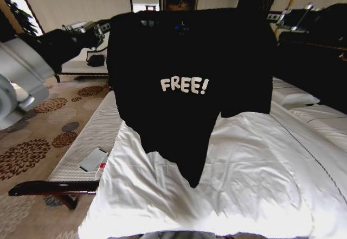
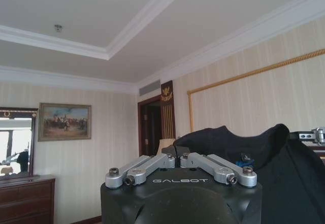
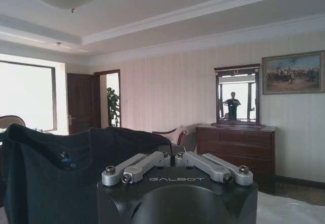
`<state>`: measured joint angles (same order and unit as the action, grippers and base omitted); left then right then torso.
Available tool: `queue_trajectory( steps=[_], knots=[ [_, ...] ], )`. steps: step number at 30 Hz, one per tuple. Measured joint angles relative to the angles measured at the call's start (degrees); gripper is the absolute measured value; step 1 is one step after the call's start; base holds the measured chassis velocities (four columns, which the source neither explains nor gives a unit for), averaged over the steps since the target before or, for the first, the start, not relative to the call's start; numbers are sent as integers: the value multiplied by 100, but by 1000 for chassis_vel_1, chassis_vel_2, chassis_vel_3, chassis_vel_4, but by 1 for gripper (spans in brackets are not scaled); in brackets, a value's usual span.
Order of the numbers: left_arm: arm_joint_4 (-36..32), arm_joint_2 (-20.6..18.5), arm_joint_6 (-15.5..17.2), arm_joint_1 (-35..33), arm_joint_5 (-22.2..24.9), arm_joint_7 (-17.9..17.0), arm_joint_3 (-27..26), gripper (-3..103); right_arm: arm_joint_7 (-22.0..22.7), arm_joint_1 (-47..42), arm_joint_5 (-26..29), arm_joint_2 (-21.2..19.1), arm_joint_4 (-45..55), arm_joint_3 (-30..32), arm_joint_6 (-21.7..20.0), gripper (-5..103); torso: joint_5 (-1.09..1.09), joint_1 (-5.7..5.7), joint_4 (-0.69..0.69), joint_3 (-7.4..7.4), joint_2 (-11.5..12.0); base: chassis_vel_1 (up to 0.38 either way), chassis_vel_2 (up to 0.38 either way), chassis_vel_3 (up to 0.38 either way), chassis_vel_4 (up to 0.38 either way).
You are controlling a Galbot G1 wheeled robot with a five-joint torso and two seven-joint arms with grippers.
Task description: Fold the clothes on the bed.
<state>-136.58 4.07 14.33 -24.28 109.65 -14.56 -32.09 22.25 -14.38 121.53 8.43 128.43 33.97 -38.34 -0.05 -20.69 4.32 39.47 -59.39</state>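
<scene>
T-shirt shoulders are clamped in both grippers, left gripper at the left corner and right gripper at the right, fingers pinched together on cloth. It hangs lengthwise, hem pointing down, above the bed's near white duvet, equally near both arms.

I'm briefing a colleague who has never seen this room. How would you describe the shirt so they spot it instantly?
Start at the large bed with its white duvet. Hanging in the air above it, held up at the shoulders between the left gripper and right gripper, is the black T-shirt. White "FREE!" lettering marks its chest.
</scene>
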Motion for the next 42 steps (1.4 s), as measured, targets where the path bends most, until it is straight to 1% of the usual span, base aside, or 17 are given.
queue_trajectory(
  steps=[3,4,7,10,15,16,20,21,24,25,29,30,34,35,39,40,42],
  knots=[
    [-103,-32,32,-99,121,-136,-173,0,244,-197,383,-80,239,351,-59,0,1,0,3,1,0,0,0,0,0],
    [-222,-94,260,-122,577,-396,-476,0,703,-276,1029,-157,514,711,-93,0,1,-5,3,3,3,0,0,0,0],
    [-218,-211,397,-71,812,-476,-606,0,831,-274,1161,-175,555,746,-110,0,2,-5,0,3,3,0,0,0,0],
    [-230,-202,615,-50,1044,-736,-576,0,1016,-271,1318,-163,594,754,-189,0,3,-3,-1,2,2,0,0,0,0],
    [-384,259,730,-353,813,-994,-133,0,1286,-342,1188,52,614,511,-287,0,0,-3,4,2,2,0,0,0,0],
    [-384,259,730,-353,813,-994,-133,0,1286,-342,1188,52,614,511,-287,0,0,-3,4,2,2,0,0,0,0],
    [-432,745,739,-928,-111,-1085,184,0,1322,-769,413,681,457,-44,-356,0,3,-5,0,4,4,0,0,0,0],
    [-432,745,739,-928,-111,-1085,184,0,1322,-769,413,681,457,-44,-356,0,3,-5,0,4,4,0,0,0,0],
    [-38,1136,693,-935,-1112,-1020,917,0,853,-1298,-802,1319,46,-491,-271,0,3,-4,2,3,3,0,0,0,0],
    [-38,1136,693,-935,-1112,-1020,917,0,853,-1298,-802,1319,46,-491,-271,0,3,-4,2,3,3,0,0,0,0],
    [800,1570,629,-694,-1949,-816,1873,0,-38,-1471,-2130,1862,-595,-1258,186,0,2,-5,-2,4,3,0,0,0,0],
    [800,1570,629,-694,-1949,-816,1873,0,-38,-1471,-2130,1862,-595,-1258,186,0,2,-5,-2,4,3,0,0,0,0],
    [1606,2372,616,-407,-2721,-732,2896,0,-326,-1475,-3008,2347,-1342,-2028,392,0,2,-5,1,4,4,0,0,0,0],
    [1606,2372,616,-407,-2721,-732,2896,0,-326,-1475,-3008,2347,-1342,-2028,392,0,2,-5,1,4,4,0,0,0,0],
    [2330,3243,593,-183,-3411,-725,3664,0,-668,-1503,-3694,2768,-2183,-2486,573,0,2,-5,3,4,4,0,0,0,0],
    [2330,3243,593,-183,-3411,-725,3664,0,-668,-1503,-3694,2768,-2183,-2486,573,0,2,-5,3,4,4,0,0,0,0],
    [2719,3549,584,-95,-3616,-707,3960,0,-866,-1523,-4036,2985,-2631,-2687,688,0,3,-5,3,4,4,0,0,0,0]
  ],
)
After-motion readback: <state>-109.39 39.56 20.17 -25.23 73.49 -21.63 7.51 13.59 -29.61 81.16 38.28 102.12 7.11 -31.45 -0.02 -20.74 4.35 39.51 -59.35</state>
